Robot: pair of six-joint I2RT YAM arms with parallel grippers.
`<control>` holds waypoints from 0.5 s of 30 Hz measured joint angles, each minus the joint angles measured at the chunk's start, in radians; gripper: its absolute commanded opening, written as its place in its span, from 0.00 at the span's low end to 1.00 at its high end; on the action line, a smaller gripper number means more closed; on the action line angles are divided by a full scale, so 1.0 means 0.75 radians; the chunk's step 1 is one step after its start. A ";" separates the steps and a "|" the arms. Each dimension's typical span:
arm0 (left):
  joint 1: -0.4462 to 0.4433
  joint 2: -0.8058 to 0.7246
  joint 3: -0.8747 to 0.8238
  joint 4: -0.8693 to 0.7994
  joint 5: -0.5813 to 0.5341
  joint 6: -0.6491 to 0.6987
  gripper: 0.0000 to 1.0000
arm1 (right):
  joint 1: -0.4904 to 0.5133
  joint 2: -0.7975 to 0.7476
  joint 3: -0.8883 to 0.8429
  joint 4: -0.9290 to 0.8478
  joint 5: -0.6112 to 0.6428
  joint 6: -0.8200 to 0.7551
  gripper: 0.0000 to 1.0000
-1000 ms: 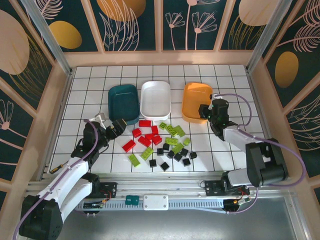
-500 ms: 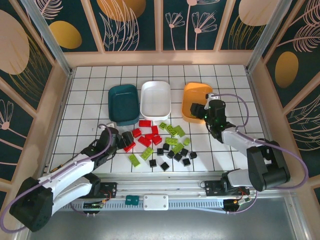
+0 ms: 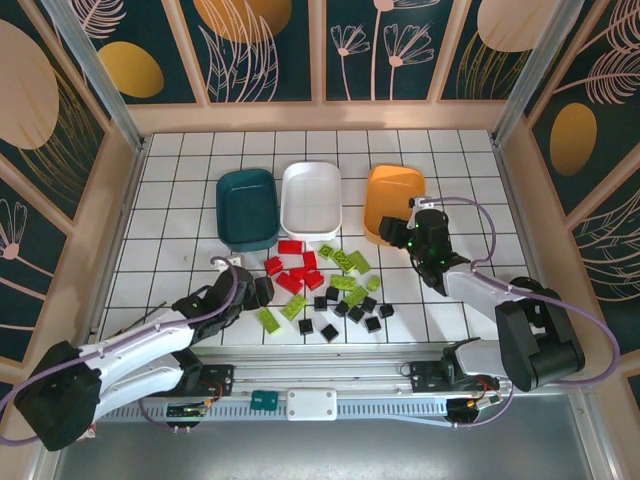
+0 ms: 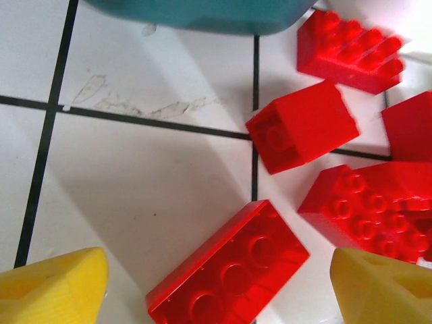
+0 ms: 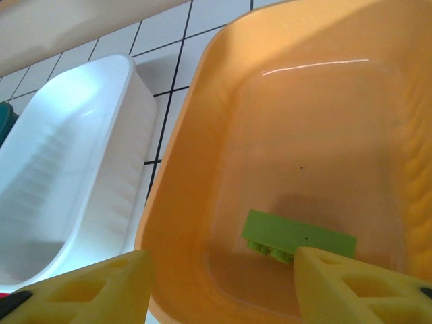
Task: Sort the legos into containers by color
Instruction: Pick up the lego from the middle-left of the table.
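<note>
**A:** Left tool point(image 3: 262, 291), what's it doing?

**B:** It's low over the desk point(image 3: 170, 200), toward the near edge, at the left end of the loose bricks point(image 3: 300, 270). Its fingers point(image 4: 54, 283) are spread wide and grip nothing. A red brick point(image 4: 229, 270) lies flat on the desk between them, and it looks clear of both tips.

**A:** And the right tool point(image 3: 400, 232)?

**B:** It's at the near end of the orange tray point(image 5: 304, 121), the right-hand one in the row toward the far edge. The fingers are partly spread and hold nothing. One green brick point(image 5: 297, 236) lies on the tray floor just beyond the right finger. I can't tell whether they touch.

**A:** The other trays?

**B:** The white tray point(image 3: 311, 200) is in the middle and the teal tray point(image 3: 247, 207) is on the left.
</note>
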 measured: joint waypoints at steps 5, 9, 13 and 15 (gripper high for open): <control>-0.026 0.164 0.063 0.001 -0.060 0.034 0.84 | 0.001 -0.007 -0.011 -0.001 0.006 0.009 0.57; -0.042 0.248 0.100 0.036 -0.080 0.049 0.74 | 0.001 -0.031 -0.012 -0.001 0.009 0.009 0.58; -0.088 0.294 0.110 0.063 -0.084 0.048 0.69 | 0.003 -0.051 -0.012 -0.001 0.010 0.009 0.58; -0.117 0.310 0.109 0.061 -0.084 0.041 0.65 | 0.003 -0.054 -0.012 -0.001 0.010 0.008 0.58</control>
